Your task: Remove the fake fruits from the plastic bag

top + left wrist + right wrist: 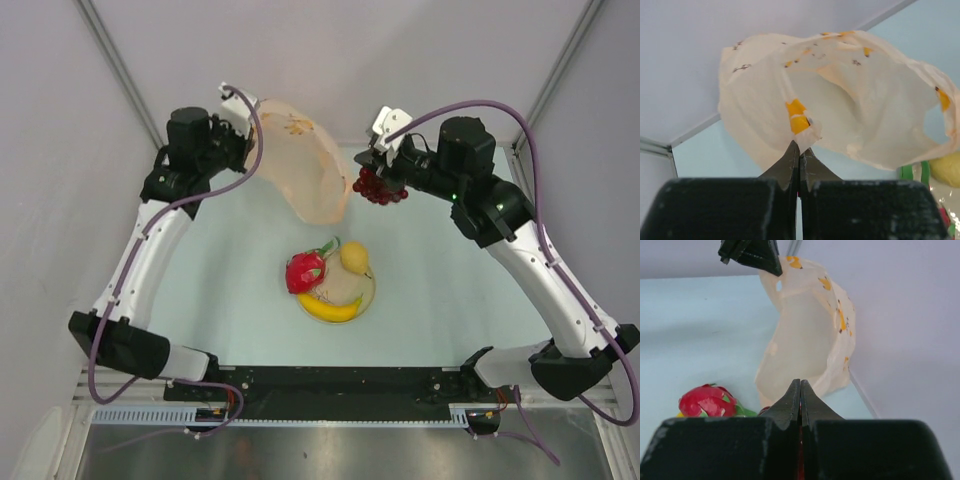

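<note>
Pressed together at the bottom of the left wrist view, the fingers of the left gripper (799, 148) pinch a fold of the plastic bag (850, 100). The bag hangs lifted, its lower end down by the table (450, 300). The right gripper (377, 168) has its fingers clamped on the grape bunch (379, 187), held in the air just beside the bag. On the plate (370, 297) lie the banana (328, 309), the red fruit (304, 271) and the lemon (354, 258) — touching one another, near the bag's lower end.
</note>
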`<state>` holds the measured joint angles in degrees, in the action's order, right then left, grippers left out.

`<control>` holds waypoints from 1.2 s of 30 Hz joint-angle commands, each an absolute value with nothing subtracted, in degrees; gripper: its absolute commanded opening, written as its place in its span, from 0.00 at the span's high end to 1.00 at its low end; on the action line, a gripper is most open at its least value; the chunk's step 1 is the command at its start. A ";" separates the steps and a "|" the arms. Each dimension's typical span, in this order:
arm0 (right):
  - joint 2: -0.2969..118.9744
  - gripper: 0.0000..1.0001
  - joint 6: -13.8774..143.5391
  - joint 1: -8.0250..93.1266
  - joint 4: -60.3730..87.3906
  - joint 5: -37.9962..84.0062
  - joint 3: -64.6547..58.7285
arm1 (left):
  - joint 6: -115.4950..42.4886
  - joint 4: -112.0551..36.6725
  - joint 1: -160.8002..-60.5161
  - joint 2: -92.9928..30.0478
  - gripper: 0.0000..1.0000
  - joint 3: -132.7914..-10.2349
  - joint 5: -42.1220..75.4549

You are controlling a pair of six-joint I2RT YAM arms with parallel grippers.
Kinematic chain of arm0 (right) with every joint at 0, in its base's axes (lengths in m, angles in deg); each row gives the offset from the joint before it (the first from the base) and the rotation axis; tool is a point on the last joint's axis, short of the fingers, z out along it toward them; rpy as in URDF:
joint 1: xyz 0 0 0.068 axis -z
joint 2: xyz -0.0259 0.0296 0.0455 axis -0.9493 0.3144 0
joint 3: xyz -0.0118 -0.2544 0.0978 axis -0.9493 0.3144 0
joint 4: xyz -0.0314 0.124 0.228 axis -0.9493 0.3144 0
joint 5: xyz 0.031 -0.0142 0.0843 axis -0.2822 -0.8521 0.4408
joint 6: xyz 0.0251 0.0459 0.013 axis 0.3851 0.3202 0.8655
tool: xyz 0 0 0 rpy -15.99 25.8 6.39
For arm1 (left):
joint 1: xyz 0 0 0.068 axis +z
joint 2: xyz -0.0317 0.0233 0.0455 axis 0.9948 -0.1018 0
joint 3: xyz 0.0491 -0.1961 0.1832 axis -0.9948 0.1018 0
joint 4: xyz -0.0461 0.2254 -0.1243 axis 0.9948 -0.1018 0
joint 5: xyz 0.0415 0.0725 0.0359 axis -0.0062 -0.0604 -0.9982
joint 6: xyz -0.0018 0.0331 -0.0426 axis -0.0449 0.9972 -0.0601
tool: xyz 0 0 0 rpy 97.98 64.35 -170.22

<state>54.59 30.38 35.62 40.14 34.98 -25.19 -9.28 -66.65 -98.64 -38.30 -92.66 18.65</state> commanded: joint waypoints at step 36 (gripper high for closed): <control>51.21 1.00 26.38 26.59 44.12 27.67 3.14 | -11.83 -73.02 -96.02 -11.17 1.00 -60.60 29.76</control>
